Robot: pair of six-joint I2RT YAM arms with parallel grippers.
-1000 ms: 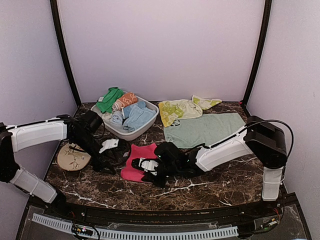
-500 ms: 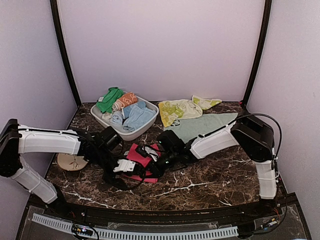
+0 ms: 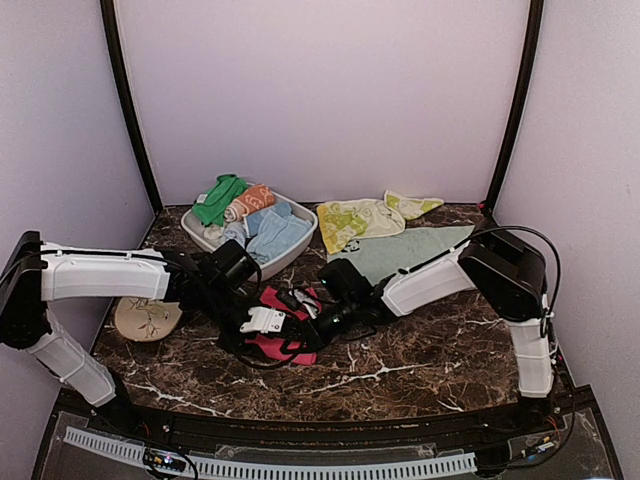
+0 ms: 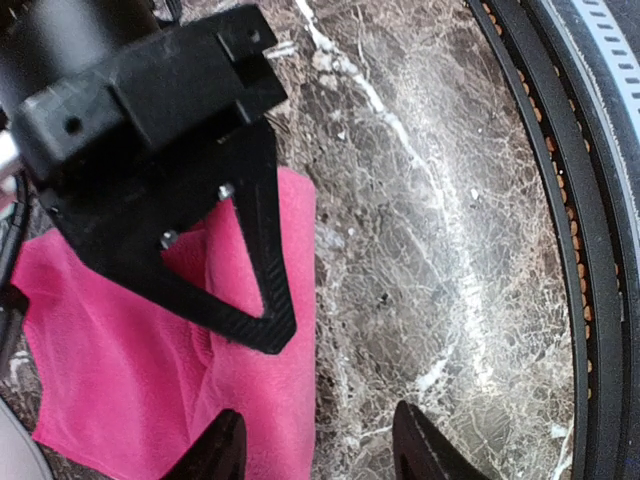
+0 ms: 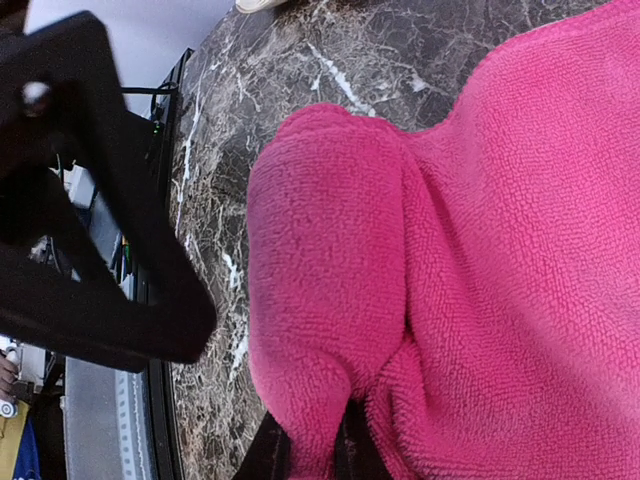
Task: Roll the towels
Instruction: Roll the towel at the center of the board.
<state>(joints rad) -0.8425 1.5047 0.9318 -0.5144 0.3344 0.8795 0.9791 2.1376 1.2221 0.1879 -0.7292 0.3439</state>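
Near the middle of the marble table (image 3: 420,350), just in front of a grey basin (image 3: 290,258) of rolled cloths (image 3: 250,203): the pink towel (image 3: 272,300), bunched and folded over on itself. Pinched tight in the right gripper (image 5: 308,455): a thick fold of that towel (fingertips nearly together at the bottom of the wrist view, pink pile bulging above them). Astride the towel's near edge: the left gripper (image 4: 320,450), jaws apart and gripping nothing (one fingertip over pink cloth, the other over bare marble; touching or not, impossible to tell). Both grippers close together, tips facing each other across the pink cloth. Farther back on the right, spread flat: the mint towel (image 3: 410,250), and just behind it the yellow-green towel (image 3: 355,218), crumpled near the back wall. At the left side, beside the left arm: a tan disc (image 3: 145,318).
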